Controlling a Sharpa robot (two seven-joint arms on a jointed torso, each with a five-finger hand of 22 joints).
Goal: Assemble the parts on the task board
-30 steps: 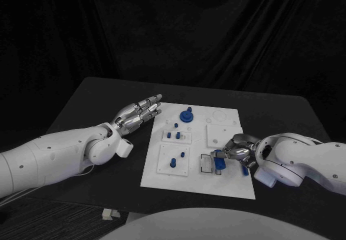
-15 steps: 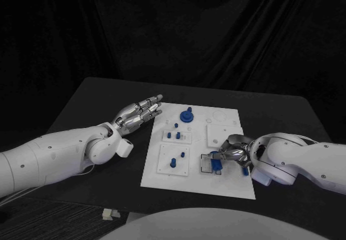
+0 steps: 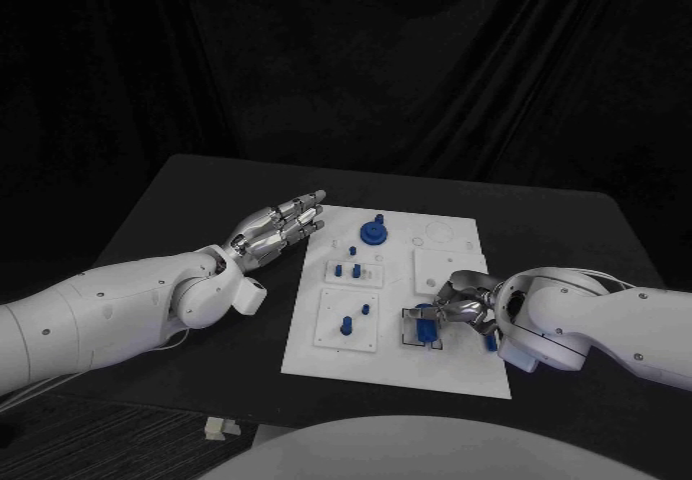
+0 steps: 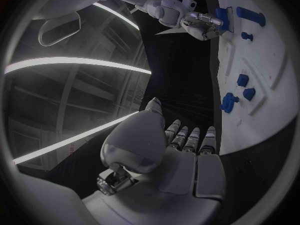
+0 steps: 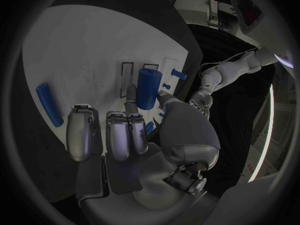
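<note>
The white task board (image 3: 450,372) lies mid-table. My right hand (image 3: 464,305) hovers over its near right part and pinches a blue cylinder (image 5: 147,87) between thumb and a finger, just over two black-outlined slots (image 3: 415,328). A second blue cylinder (image 5: 49,104) lies flat on the board beside that hand. My left hand (image 3: 281,225) is held flat with fingers straight and apart at the board's far left corner, holding nothing. A round blue part with a peg (image 3: 372,233) stands at the far middle of the board. Small blue pieces (image 3: 346,270) sit in a raised block.
Two more blue pieces (image 3: 348,323) stand in the near left block of the board. A plain raised white square (image 3: 437,268) lies just beyond my right hand. The black table (image 3: 188,200) extends around the board on all sides.
My right hand has shifted a little to the left with the blue cylinder, ending over the outlined slots. The left arm has not moved.
</note>
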